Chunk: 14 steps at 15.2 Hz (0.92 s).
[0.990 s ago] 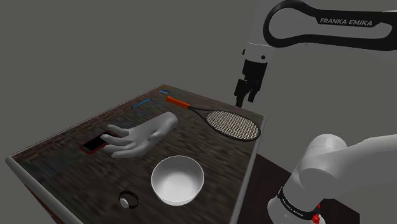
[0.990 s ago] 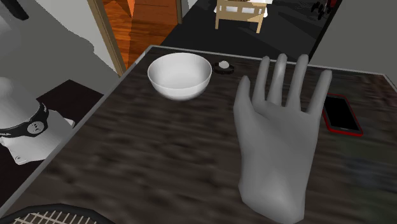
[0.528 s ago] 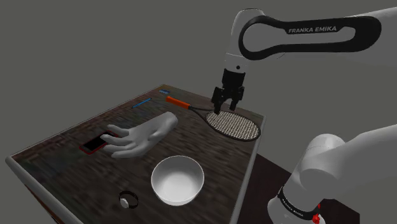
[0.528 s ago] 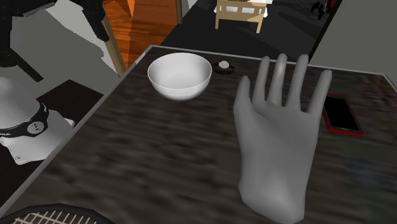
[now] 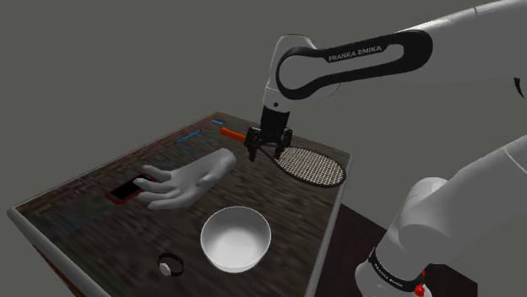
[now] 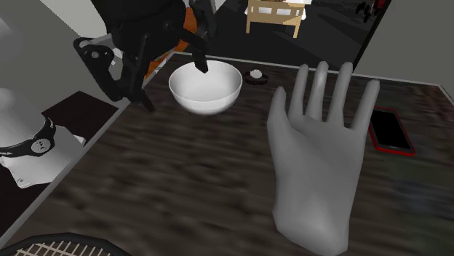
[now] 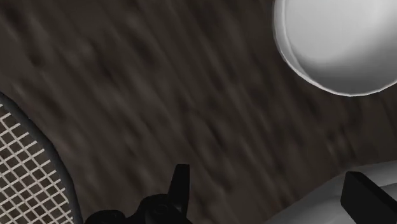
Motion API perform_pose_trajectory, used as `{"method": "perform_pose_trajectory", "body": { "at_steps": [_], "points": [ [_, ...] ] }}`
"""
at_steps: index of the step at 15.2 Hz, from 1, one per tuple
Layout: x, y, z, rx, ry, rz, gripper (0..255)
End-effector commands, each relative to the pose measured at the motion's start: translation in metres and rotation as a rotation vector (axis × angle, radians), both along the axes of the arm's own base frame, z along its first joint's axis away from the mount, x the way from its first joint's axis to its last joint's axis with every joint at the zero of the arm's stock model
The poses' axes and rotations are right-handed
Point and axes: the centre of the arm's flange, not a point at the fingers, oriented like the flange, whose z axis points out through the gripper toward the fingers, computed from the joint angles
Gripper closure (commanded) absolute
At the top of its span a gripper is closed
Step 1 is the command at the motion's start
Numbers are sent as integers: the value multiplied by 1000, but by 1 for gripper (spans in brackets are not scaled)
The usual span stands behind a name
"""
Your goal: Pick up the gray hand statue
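Note:
The gray hand statue (image 5: 182, 181) lies palm down on the dark wooden table (image 5: 84, 211), fingers pointing to the shoulder view's left and wrist stub toward the racket. In the second exterior view the hand statue (image 6: 320, 153) is large and close. My gripper (image 5: 266, 153) hangs open above the table between the statue's wrist and the racket head, holding nothing. Its black fingers (image 6: 202, 67) stand apart in front of the bowl. In the wrist view the gripper (image 7: 273, 194) is over bare wood, with the statue's grey wrist (image 7: 312, 207) beside one finger (image 7: 369, 200).
A white bowl (image 5: 236, 239) stands near the table's front edge. A racket (image 5: 312, 166) with an orange handle lies behind the gripper in the shoulder view. A red-edged phone (image 5: 125, 192) lies by the statue's fingertips. A small round object (image 5: 171, 267) sits beside the bowl.
The arm has swung to the shoulder view's left and down, from beyond the table's edge, over the racket, toward the statue's wrist. The gripper has come into the second exterior view.

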Motion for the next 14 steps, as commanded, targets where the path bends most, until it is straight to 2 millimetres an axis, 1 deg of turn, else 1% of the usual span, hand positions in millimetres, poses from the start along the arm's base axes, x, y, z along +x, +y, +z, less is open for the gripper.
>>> {"method": "perform_pose_trajectory", "body": {
  "at_steps": [1,7,12,14],
  "points": [
    [19,13,-9,16,-1,-38,0],
    [76,48,-41,60,-1,-146,0],
    [126,73,-67,97,-1,-236,0],
    [129,74,-74,99,-1,-243,0]
  ]
}}
